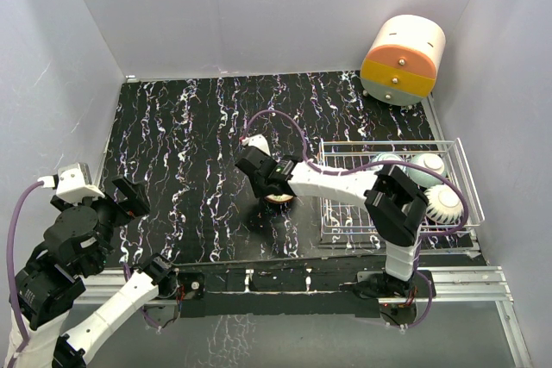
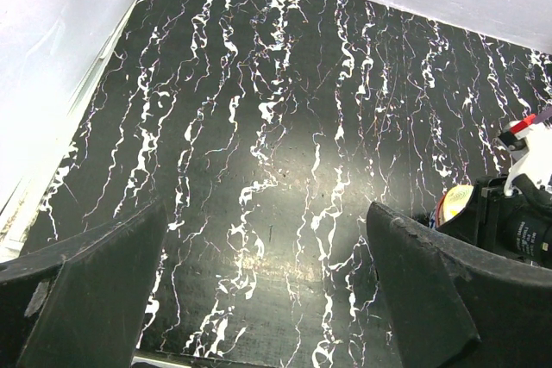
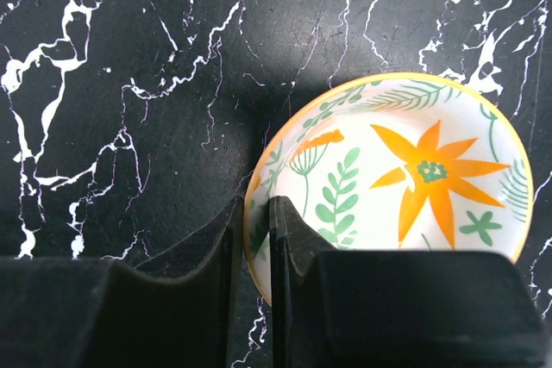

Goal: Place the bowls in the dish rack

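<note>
A white bowl with orange flowers, green leaves and a yellow rim sits on the black marbled table. My right gripper is shut on its left rim, one finger inside and one outside. From above the bowl is mostly hidden under the right gripper, left of the white wire dish rack. The rack holds three pale bowls at its right end. My left gripper is open and empty above bare table at the near left. The bowl's edge peeks in at the right of the left wrist view.
A cream-and-orange round drawer unit stands at the back right corner. Grey walls enclose the table on three sides. A metal rail runs along the near edge by the arm bases.
</note>
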Motion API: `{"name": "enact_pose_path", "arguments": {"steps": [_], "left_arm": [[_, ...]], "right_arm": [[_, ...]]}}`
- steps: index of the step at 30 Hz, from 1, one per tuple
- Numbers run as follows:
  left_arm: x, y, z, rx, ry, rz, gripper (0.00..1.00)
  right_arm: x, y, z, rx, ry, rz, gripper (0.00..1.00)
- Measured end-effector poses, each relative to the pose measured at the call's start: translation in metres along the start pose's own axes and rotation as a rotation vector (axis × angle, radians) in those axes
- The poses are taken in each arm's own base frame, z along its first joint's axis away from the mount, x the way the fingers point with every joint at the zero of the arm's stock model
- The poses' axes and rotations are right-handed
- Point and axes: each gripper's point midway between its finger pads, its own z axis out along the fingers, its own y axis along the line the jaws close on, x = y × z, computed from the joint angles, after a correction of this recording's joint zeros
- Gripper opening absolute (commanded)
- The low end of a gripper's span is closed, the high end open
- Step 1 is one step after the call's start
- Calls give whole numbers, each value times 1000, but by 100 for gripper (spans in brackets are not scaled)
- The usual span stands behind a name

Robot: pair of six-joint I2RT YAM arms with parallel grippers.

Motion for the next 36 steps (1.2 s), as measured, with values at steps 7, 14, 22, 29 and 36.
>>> {"name": "enact_pose_path", "arguments": {"steps": [7, 14, 22, 29, 36], "left_arm": [[1, 2, -1, -4, 1, -5, 97], [2, 3, -2, -5, 2, -7, 97], [2, 3, -2, -5, 2, -10, 97], [2, 4, -3, -5, 2, -13, 97], [2, 4, -3, -5, 0, -12, 97]], "right_arm": [[-8, -3, -14, -15, -44, 19, 8], [-28, -4, -36, -44, -123, 50, 8], [-45, -4, -63, -109, -222, 90, 8], [-51, -16, -79, -142, -299, 143, 8], [-77, -37, -120, -266, -423, 248, 8]]}}
